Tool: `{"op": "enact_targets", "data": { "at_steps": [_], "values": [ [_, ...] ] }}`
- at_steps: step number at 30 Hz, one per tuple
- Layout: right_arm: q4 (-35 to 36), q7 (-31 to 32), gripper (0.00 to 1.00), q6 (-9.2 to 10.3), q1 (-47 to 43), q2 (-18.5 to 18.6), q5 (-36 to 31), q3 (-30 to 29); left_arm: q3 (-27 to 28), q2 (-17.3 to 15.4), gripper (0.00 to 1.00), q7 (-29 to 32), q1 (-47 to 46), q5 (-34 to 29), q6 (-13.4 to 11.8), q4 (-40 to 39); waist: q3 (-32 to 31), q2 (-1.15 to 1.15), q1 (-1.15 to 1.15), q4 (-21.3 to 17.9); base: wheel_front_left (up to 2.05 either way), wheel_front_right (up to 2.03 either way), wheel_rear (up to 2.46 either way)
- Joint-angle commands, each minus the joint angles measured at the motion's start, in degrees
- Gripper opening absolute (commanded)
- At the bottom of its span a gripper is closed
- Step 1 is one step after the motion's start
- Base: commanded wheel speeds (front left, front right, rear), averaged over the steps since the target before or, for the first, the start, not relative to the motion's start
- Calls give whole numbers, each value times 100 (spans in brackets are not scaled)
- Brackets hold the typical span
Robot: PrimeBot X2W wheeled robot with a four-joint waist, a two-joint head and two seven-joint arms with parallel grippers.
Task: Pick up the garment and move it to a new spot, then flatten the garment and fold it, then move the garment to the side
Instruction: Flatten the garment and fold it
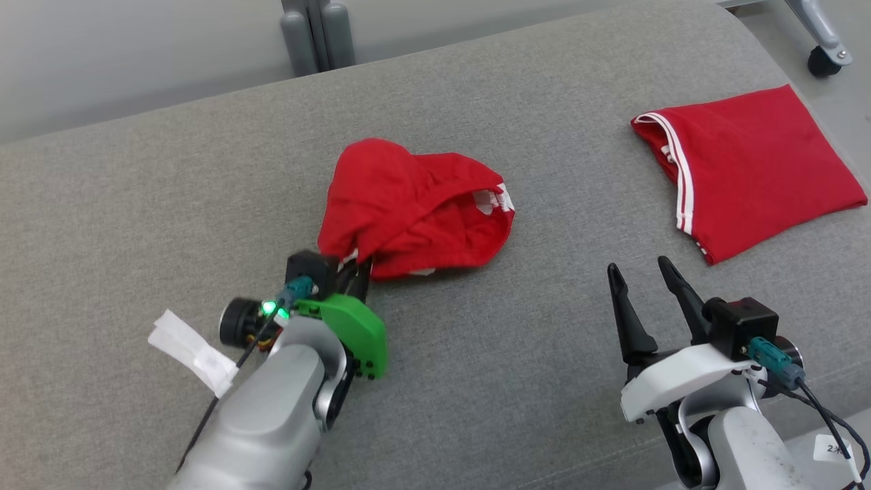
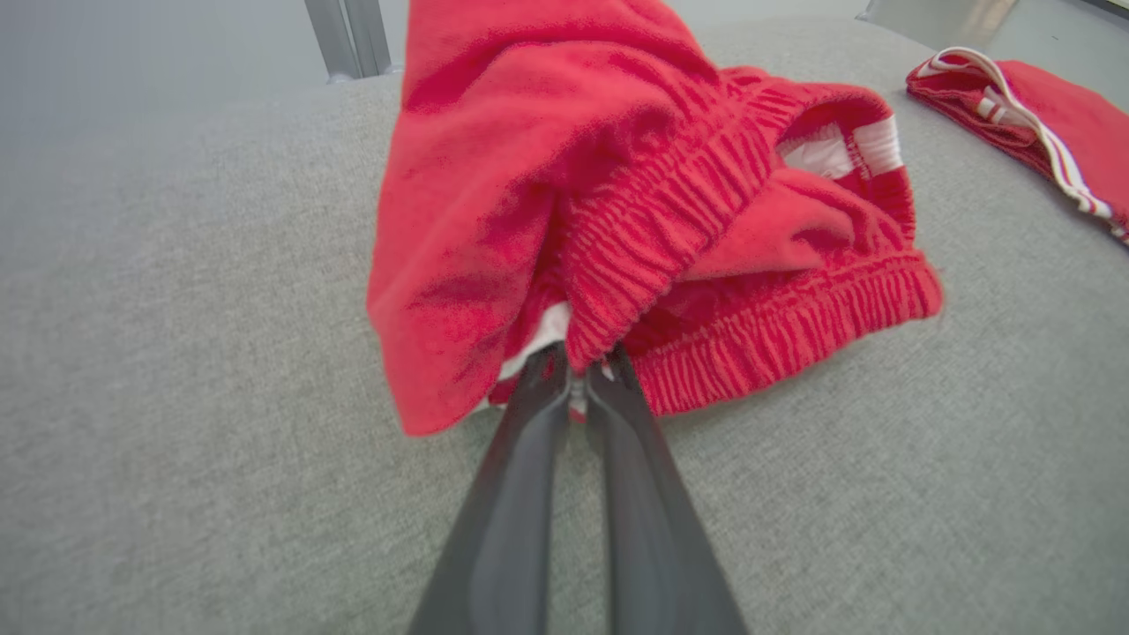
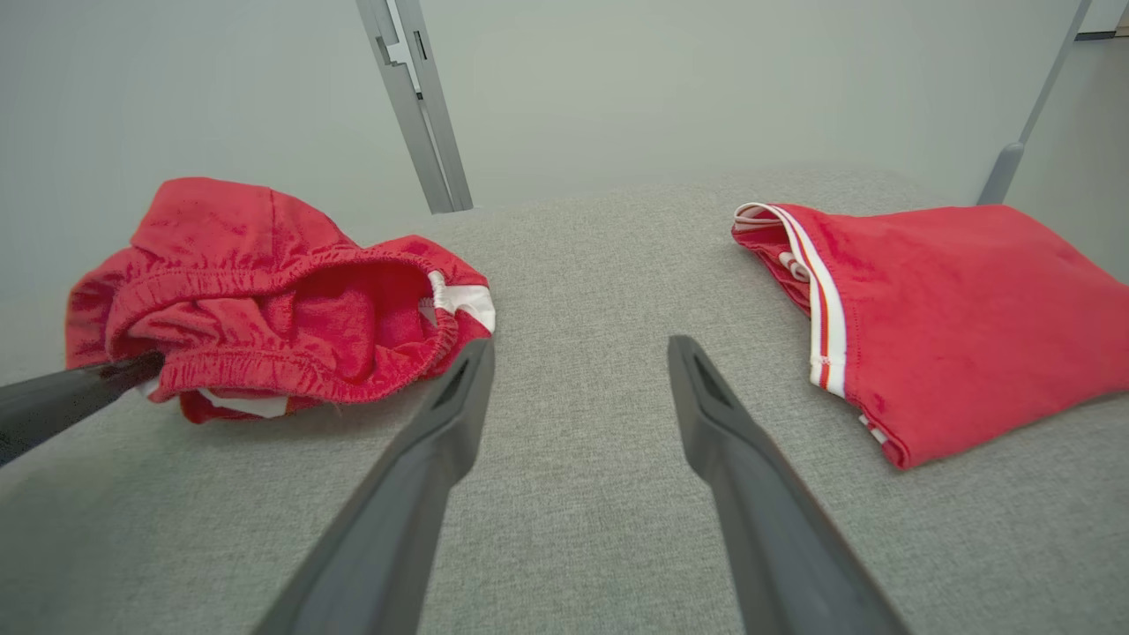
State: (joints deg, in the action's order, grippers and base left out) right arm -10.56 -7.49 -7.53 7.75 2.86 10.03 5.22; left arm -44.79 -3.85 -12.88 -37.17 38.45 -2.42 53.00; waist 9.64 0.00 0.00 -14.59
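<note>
Forearm (image 1: 272, 408) low, left claw (image 2: 578, 369) tight on garment (image 1: 408, 197) at waistband — right claw (image 1: 639, 269) wide.

One handwritten tag, barely legible

At the lower right of the head view, a small white tag (image 1: 831, 448) carries a handwritten "2" followed by a second mark, perhaps an "X", too small to be sure. The white patch (image 1: 484, 199) inside the crumpled garment (image 1: 401, 197) is too blurred to read.
</note>
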Motion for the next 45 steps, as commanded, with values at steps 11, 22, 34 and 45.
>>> {"op": "enact_targets", "data": {
  "at_steps": [11,22,34,45],
  "values": [
    [74,-233,100,10,109,52,48,282,449,-82,0,-227,-1188,-906,382,-2106,-196,0,0,194,0,0,0],
    [-36,-141,100,9,119,37,85,427,397,-40,0,-222,-892,-953,511,-2576,-333,0,0,-112,0,0,0],
    [-124,-139,100,9,68,54,75,476,436,71,0,-223,-1296,-800,747,-3501,-553,0,0,-120,0,0,0],
    [-59,-143,100,9,39,37,78,421,485,79,0,-221,-1244,-152,738,-4627,-518,0,0,27,0,0,0]
  ]
}}
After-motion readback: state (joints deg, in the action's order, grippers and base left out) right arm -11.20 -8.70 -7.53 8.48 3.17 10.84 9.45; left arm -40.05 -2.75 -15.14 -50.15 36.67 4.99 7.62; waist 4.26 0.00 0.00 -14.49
